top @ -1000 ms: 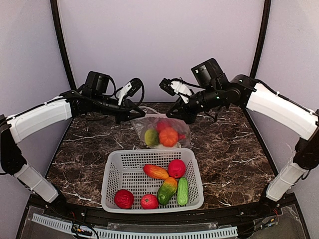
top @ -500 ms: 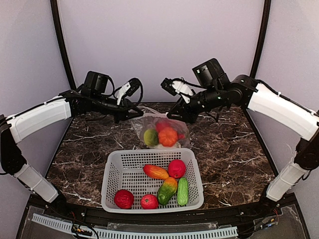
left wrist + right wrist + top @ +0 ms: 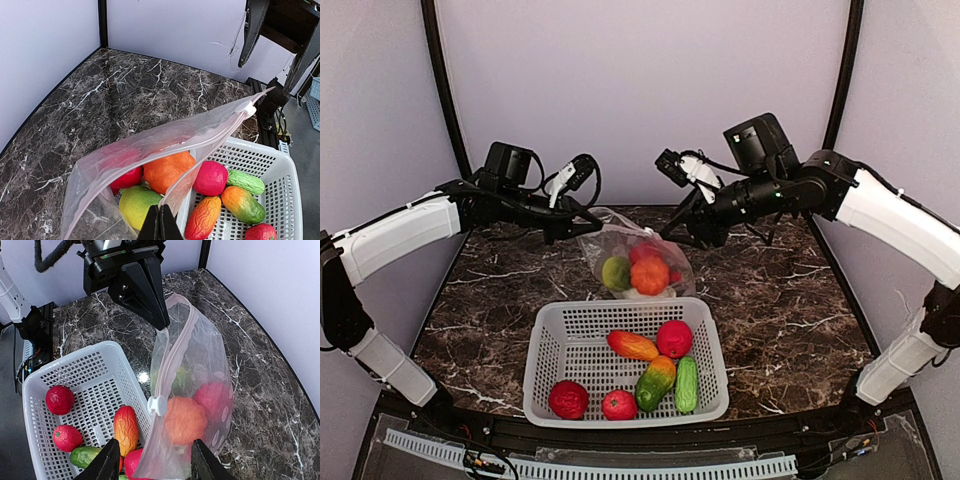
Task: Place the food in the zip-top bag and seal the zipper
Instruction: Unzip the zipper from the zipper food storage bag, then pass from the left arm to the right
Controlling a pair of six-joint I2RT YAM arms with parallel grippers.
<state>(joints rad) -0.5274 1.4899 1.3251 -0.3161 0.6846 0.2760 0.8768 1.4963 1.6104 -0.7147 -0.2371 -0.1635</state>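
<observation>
The basket (image 3: 546, 345) blocks the table's (image 3: 790, 300) near middle, the zip-top bag (image 3: 608, 238) just behind it; bare top lies open toward left and right edges

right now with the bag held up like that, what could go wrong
1. Only the left hand pinches the zip-top bag, at its zipper edge; the right hand is open. The loaded bag could slip free.
2. I cannot tell whether the zipper is fully shut; if the bag tips, the orange fruit could spill.
3. Food lies in the basket; sealing now may leave it out.
</observation>
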